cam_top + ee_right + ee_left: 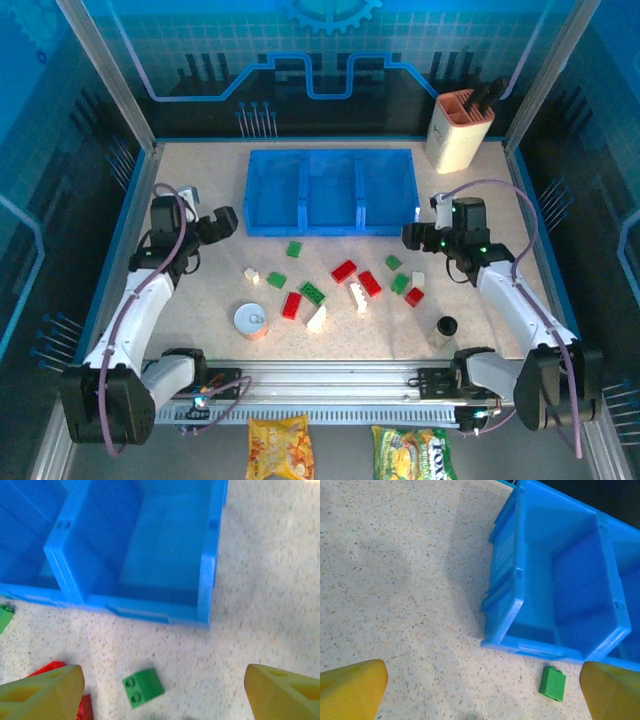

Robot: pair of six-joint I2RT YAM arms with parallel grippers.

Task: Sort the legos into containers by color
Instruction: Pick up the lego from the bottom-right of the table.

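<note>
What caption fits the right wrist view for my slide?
Open right tool hovering over a green plastic brick on the speckled table, before the empty end compartment of the translucent blue plastic tray.

Speckled beige worktop (200,205). A blue three-compartment tray (331,231) sits back-center, with a beige knife block (458,132) in the back right corner. Red, green and white legos (344,270) are scattered loose in front of the tray. There's a tin can (251,320) front-left and a small black-capped bottle (444,328) front-right.

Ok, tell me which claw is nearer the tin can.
Left. The left claw is behind the tin can, near the left end of the tray; the right claw is far to its right, across the scattered legos.
</note>
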